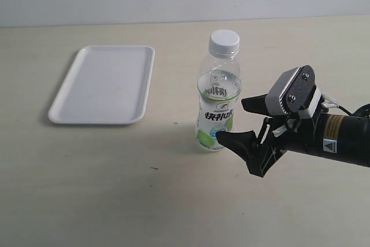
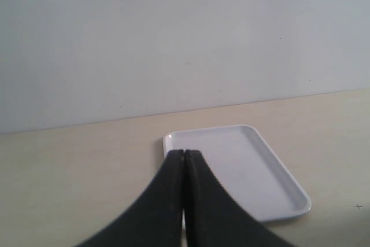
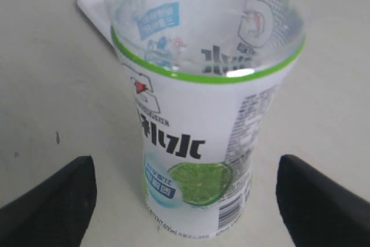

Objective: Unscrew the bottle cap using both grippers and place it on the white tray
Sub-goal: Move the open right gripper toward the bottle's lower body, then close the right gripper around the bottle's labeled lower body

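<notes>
**Presently: capped bottle framed by spread right fingers, tray apart**

Table point(image 1: 115, 201): matte, pale beige, smooth, with a few small dark specks. A plain pale wall is met at its far edge.

Bottle point(image 1: 218, 108): clear thin plastic, waisted below the shoulder, stood upright near the table's middle. A glossy white label with a green upper border is wrapped round the lower body; bold dark characters and a cut green citrus picture are printed on it. The contents are seen to be clear; the fill level cannot be told with confidence.

Bottle cap point(image 1: 224, 40): round, white, finely ribbed on the side, seated on the neck.

White tray point(image 1: 104, 85): flat, rectangular, smooth plastic, with rounded corners and a low raised rim. It is laid to the left of the bottle, well apart from it, toward the far edge.

Right gripper point(image 1: 231, 121): black tapered fingers are held wide apart, one on each side of the bottle's lower half. In the wrist view bare table is seen between each finger and the label, so no contact is made. A grey plate, white fittings and an orange label are carried behind the fingers.

Left gripper point(image 2: 184, 154): matte black fingers are pressed together tip to tip, nothing between them, with the tray's near corner just beyond.
</notes>
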You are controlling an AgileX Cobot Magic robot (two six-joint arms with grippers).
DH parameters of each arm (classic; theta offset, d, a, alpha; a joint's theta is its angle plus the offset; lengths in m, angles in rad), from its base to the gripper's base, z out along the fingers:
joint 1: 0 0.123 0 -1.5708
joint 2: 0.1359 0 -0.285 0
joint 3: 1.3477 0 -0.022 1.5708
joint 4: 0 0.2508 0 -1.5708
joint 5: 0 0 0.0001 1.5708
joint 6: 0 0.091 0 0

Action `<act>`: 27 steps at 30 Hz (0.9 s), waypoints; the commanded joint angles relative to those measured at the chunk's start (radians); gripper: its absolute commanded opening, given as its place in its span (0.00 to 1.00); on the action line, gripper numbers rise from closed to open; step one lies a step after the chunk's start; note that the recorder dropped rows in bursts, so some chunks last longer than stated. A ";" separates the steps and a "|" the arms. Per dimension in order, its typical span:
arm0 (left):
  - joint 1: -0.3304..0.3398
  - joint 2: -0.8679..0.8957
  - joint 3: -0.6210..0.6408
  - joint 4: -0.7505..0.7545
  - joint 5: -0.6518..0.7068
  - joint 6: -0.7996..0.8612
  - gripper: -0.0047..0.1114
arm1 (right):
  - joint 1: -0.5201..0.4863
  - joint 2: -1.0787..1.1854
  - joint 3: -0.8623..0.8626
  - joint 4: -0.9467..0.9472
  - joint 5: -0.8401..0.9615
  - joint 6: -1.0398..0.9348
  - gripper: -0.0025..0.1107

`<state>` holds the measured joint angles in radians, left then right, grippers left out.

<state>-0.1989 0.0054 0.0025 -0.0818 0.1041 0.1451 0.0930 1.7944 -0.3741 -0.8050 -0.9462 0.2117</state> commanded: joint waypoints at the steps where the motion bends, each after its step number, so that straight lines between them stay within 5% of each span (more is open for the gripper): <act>1: 0.002 -0.005 -0.003 0.002 -0.005 0.001 0.04 | 0.001 0.000 -0.005 -0.008 -0.017 -0.006 0.73; 27: 0.002 -0.005 -0.003 0.002 -0.005 0.001 0.04 | 0.001 0.125 -0.092 -0.028 -0.091 -0.001 0.79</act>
<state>-0.1989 0.0054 0.0025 -0.0818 0.1041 0.1451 0.0930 1.8873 -0.4463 -0.8312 -1.0183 0.2117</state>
